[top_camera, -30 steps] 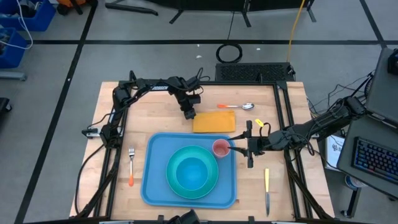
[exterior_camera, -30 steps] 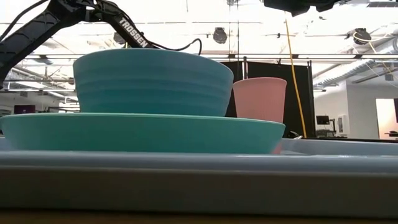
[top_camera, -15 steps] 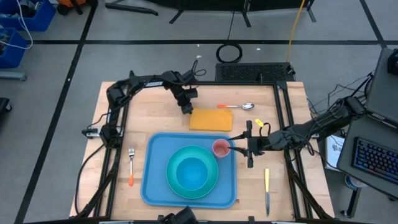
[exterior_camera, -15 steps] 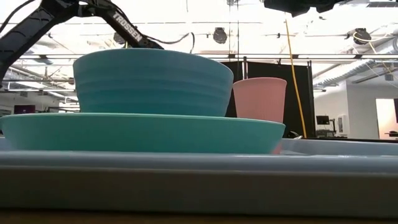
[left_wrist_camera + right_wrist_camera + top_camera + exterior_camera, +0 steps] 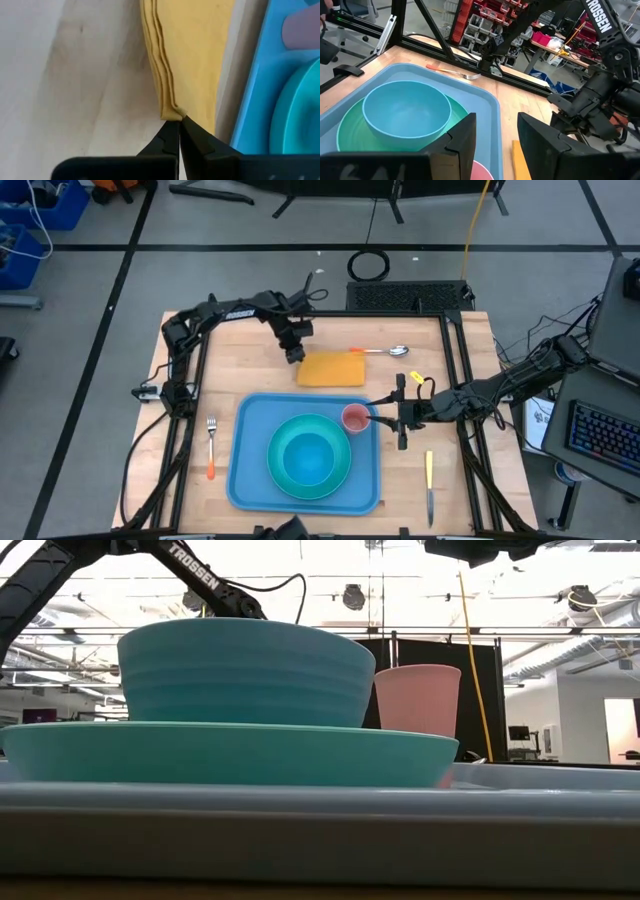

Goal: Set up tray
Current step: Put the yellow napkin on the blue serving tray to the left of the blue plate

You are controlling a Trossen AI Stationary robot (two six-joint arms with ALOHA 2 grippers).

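Note:
The blue tray (image 5: 248, 480) lies at the table's near middle and carries a turquoise plate (image 5: 282, 476) with a turquoise bowl (image 5: 310, 456) in it. A pink cup (image 5: 355, 418) stands on the tray's far right corner. A folded orange napkin (image 5: 335, 369) lies on the wood beyond the tray. My left gripper (image 5: 293, 353) is shut on the napkin's far left corner. My right gripper (image 5: 386, 416) is open just right of the cup, and the cup's rim (image 5: 481, 171) shows low between its fingers (image 5: 464, 136). My left gripper pinches the napkin's corner (image 5: 171, 111) between its two fingertips, where the folded edges meet. Several layers show at that edge (image 5: 159, 65). The fingers come from above, slanting from the table's far left. The rest of the napkin lies on the table.
A fork (image 5: 211, 446) lies left of the tray, a knife (image 5: 430, 485) right of it. A spoon (image 5: 381, 351) lies beyond the napkin. Black frame rails (image 5: 460, 360) run along the table's sides. Bare wood lies at the far left.
My left gripper has gone toward the table's far left, shut on the napkin's corner. The napkin has slid along the table with it, away from the tray's far rim.

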